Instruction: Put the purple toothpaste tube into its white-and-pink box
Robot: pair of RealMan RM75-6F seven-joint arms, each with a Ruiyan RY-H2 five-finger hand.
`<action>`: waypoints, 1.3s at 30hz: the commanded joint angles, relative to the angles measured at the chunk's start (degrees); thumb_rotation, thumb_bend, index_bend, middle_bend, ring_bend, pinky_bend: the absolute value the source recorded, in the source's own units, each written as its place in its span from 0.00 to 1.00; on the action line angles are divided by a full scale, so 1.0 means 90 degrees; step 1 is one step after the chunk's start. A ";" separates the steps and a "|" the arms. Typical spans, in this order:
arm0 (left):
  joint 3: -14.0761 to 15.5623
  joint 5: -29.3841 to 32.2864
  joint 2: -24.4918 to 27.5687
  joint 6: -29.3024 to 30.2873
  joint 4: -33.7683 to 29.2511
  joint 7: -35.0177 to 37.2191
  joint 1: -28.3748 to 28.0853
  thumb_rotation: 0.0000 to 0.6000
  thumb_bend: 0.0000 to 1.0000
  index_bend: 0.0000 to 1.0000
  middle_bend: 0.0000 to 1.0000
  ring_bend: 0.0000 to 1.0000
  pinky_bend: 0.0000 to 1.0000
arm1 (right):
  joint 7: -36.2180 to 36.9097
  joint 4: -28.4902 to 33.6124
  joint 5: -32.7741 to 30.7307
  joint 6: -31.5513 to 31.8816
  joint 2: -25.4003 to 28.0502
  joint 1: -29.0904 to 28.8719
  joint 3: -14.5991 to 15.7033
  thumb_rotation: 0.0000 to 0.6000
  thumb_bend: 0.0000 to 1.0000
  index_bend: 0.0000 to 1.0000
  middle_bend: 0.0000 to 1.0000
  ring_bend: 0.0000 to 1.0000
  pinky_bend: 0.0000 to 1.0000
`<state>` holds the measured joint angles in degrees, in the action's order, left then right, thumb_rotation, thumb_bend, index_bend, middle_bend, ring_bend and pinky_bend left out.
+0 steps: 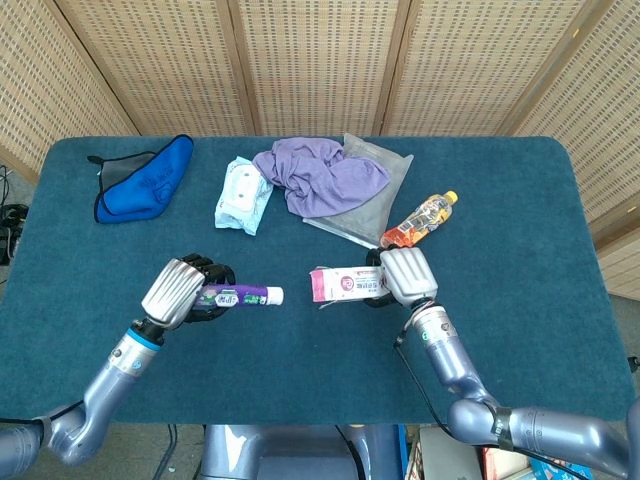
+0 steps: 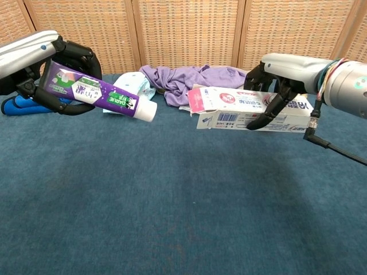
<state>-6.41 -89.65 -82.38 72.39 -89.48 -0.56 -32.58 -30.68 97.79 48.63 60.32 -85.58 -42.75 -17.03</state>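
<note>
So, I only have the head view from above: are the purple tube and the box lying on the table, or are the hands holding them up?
Observer: Held up. In the chest view the left hand holds the purple toothpaste tube and the right hand holds the white-and-pink box, both above the blue table.
Visitor: Is the tube level?
Observer: No, it slants, with its white cap lowest and pointing toward the box.
Visitor: Is the box open at that end?
Observer: A pink flap sticks up at the end facing the tube, so it looks open, though I cannot see inside.
</note>
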 commanded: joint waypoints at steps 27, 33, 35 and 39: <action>-0.0232 0.0104 -0.0583 -0.0020 0.0217 0.0077 -0.0248 1.00 0.29 0.79 0.62 0.52 0.49 | 0.0001 0.0547 -0.0704 0.0240 0.0137 -0.0341 0.0038 1.00 0.14 0.62 0.52 0.38 0.43; -0.0255 0.0111 -0.0713 -0.0011 0.0297 0.0070 -0.0288 1.00 0.29 0.79 0.62 0.52 0.49 | 0.0153 0.0623 -0.0782 0.0218 0.0184 -0.0355 0.0007 1.00 0.14 0.62 0.52 0.38 0.43; -0.0264 0.0113 -0.0756 -0.0004 0.0322 0.0083 -0.0300 1.00 0.29 0.79 0.62 0.52 0.49 | 0.0200 0.0651 -0.0799 0.0206 0.0204 -0.0360 -0.0001 1.00 0.14 0.62 0.52 0.38 0.43; -0.0266 0.0130 -0.0835 -0.0027 0.0385 0.0069 -0.0329 1.00 0.29 0.79 0.62 0.52 0.49 | 0.0222 0.0710 -0.0812 0.0216 0.0252 -0.0383 0.0005 1.00 0.14 0.62 0.52 0.38 0.43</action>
<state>-8.80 -88.50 -89.88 72.18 -86.04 0.07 -35.51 -28.68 104.16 41.34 62.25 -83.33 -46.18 -17.01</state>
